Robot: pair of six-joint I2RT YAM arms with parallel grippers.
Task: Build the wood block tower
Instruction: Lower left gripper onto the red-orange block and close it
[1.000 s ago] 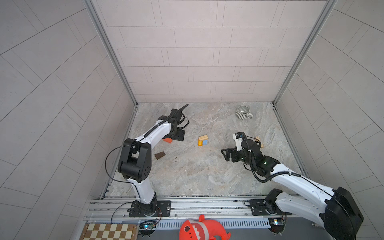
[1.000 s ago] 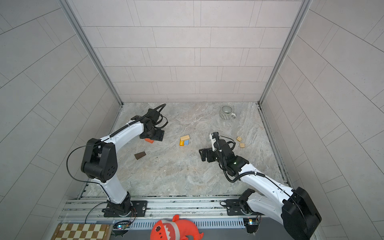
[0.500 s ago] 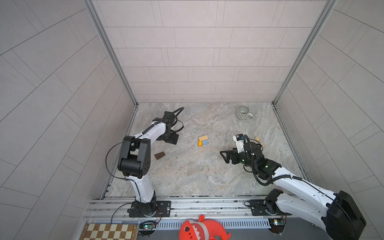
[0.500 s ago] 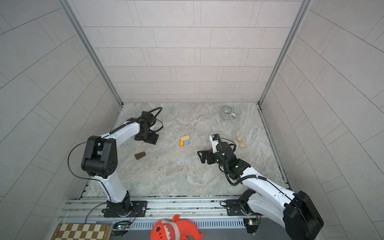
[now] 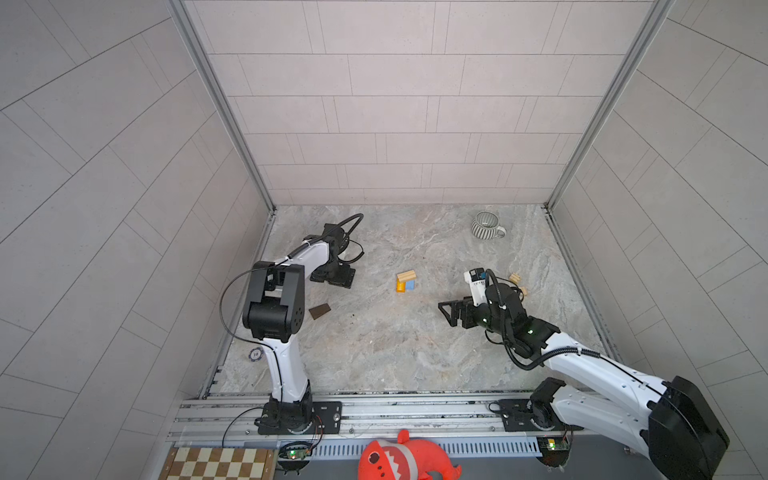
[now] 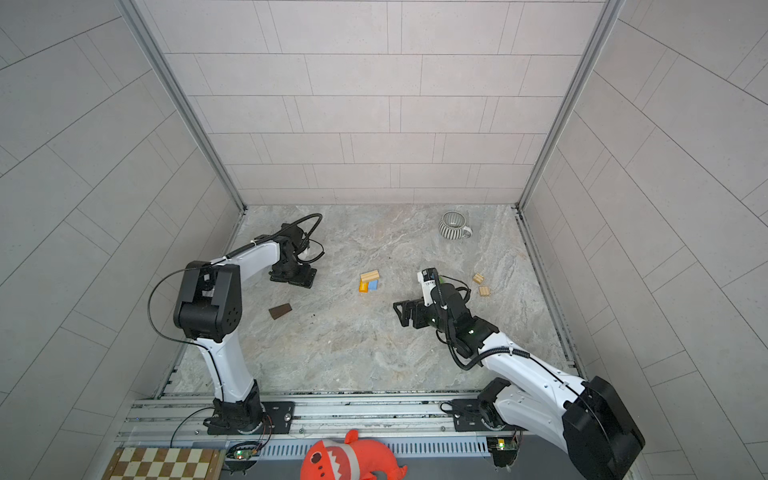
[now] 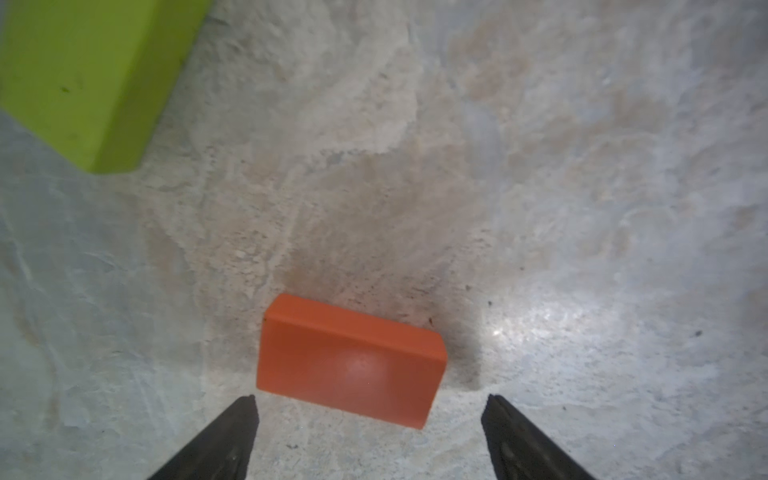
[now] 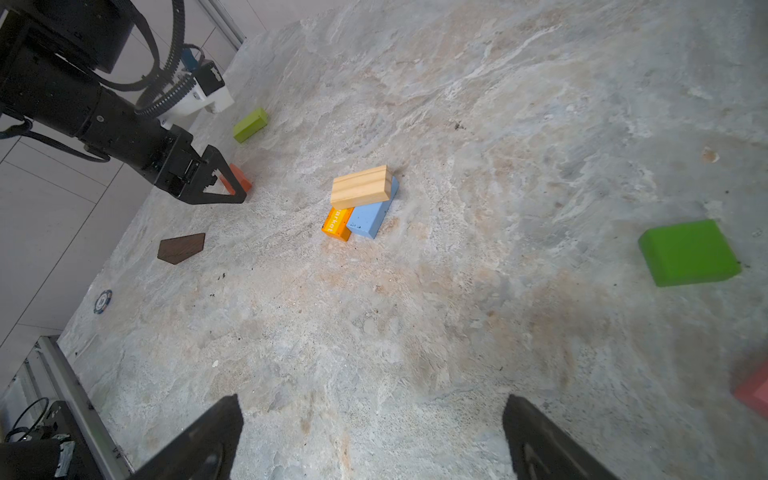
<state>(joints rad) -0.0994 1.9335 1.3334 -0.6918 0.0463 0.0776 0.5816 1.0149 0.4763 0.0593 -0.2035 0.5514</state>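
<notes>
Tower (image 5: pixel 405 281): only a low start, a tan block laid across two others. Right gripper (image 8: pixel 372 401), near tower: jaws wide apart, empty. Left gripper (image 7: pixel 370 399), well apart from tower: jaws wide apart, empty. Orange block (image 7: pixel 349 359) just ahead of left gripper, slightly skewed to it. Step looks like a grasp. Advance till block sits between the jaws, square the wrist, close gently, lift straight.

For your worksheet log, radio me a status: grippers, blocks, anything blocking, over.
Left gripper open, poised at orange block. Right gripper open, empty. Tan block atop blue block, lettered block. Green block aside, not obstructing.
</notes>
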